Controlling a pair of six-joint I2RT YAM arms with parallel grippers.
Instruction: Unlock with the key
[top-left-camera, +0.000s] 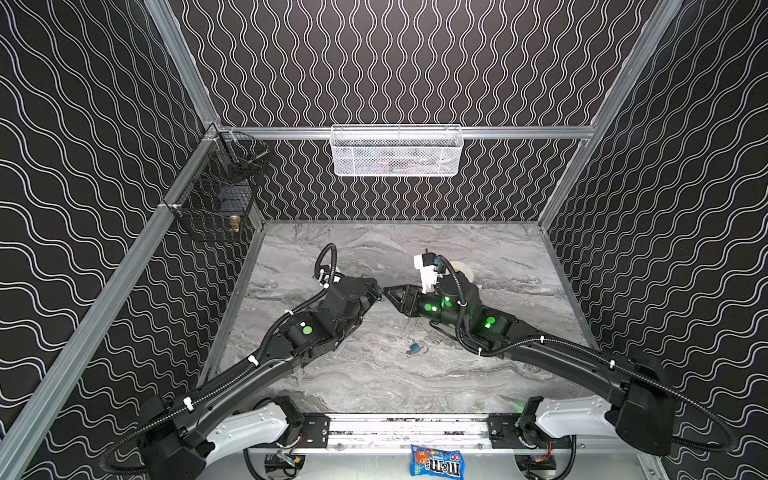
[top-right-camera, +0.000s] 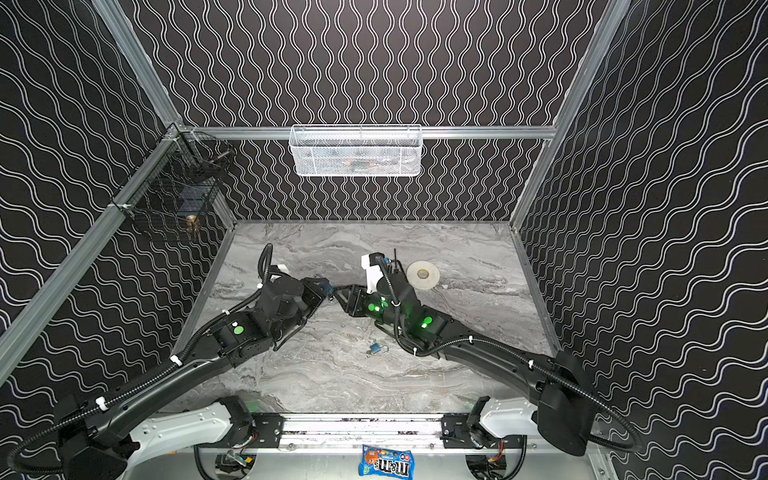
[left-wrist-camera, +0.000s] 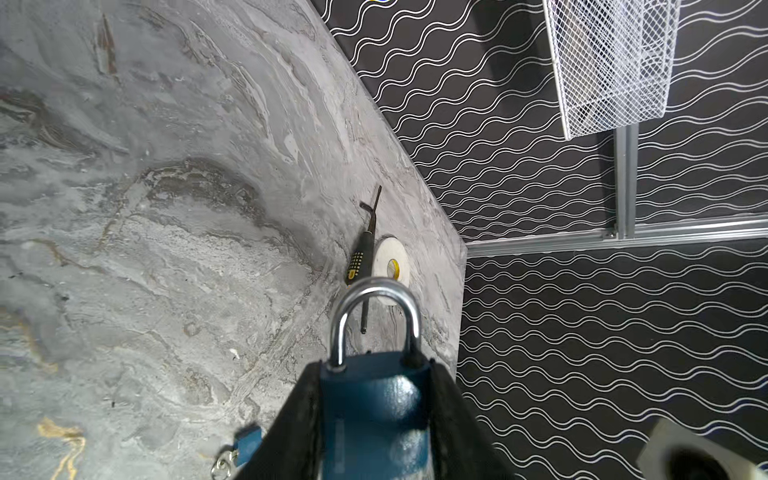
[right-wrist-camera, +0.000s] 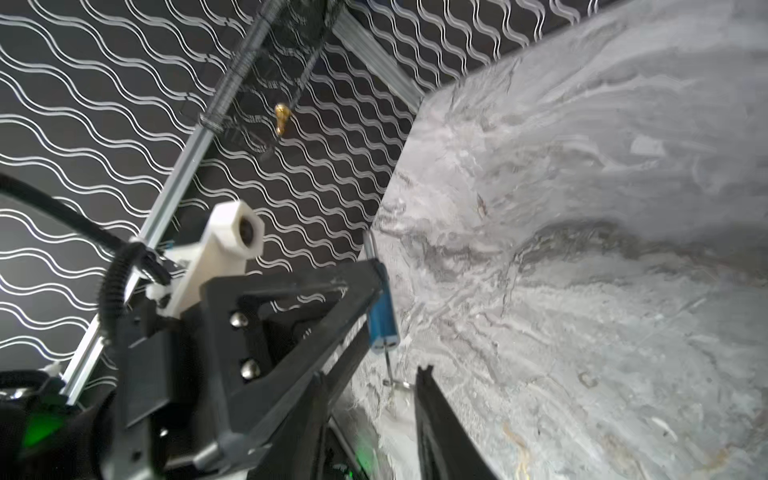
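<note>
My left gripper (left-wrist-camera: 374, 365) is clamped on the blue padlock (left-wrist-camera: 374, 411), with the shackle (left-wrist-camera: 374, 293) reaching past its fingertips and both legs seated. My right gripper (top-left-camera: 385, 289) meets it tip to tip, jaws apart. The key (right-wrist-camera: 388, 362) juts from the lock's base between them. A smaller padlock (top-left-camera: 414, 348) lies on the table (top-left-camera: 374, 382) nearer my base than both grippers.

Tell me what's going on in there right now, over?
Left claw shut on padlock. Right claw open at key, key in padlock. Shackle looks shut. Nothing blocking.

Marble tabletop (top-left-camera: 374, 382) bears a small padlock (top-left-camera: 414, 348), tape roll (top-right-camera: 422, 274), perhaps a screwdriver (left-wrist-camera: 360, 257).
</note>
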